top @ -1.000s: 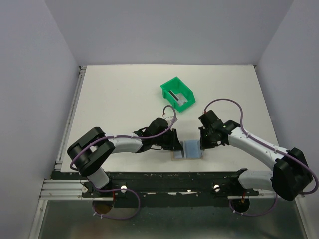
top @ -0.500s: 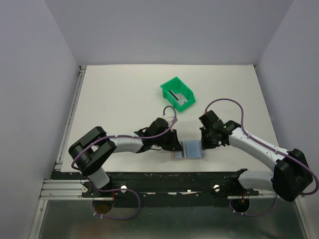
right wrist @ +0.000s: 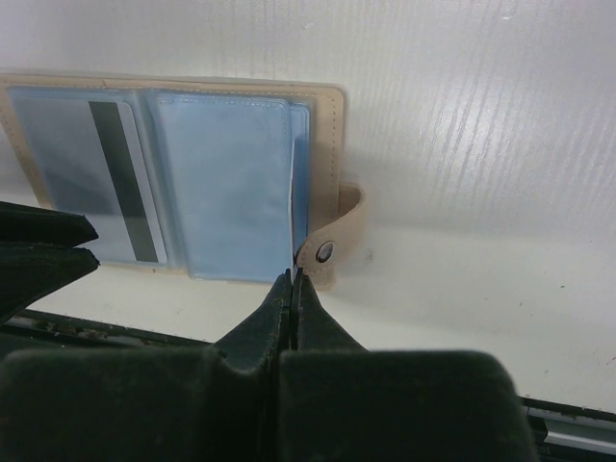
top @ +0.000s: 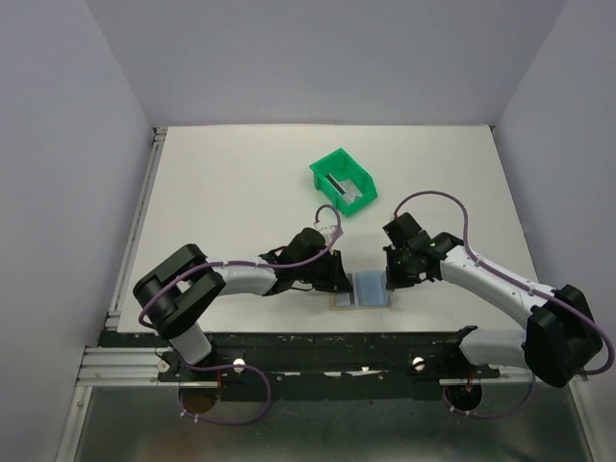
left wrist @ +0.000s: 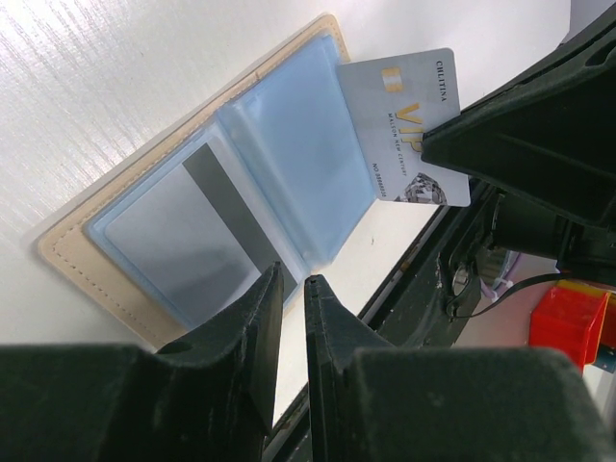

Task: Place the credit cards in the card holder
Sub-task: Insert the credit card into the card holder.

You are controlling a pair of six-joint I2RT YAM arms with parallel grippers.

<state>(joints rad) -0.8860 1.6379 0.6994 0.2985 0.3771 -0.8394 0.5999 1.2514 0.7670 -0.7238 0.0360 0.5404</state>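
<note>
We see a robot lab booth: plain walls around a white table, arms bolted to a rail.

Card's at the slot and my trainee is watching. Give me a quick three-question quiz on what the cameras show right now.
1. True or false: the card holder lies closed on the table.
2. Which gripper holds the VIP card?
3. The striped card in the left wrist view is: A) inside a blue sleeve of the holder, B) loose on the table, C) clamped in a gripper.

Key
1. False. It lies open, blue sleeves facing up.
2. The right gripper, with the card at the holder's outer edge.
3. A.
</note>
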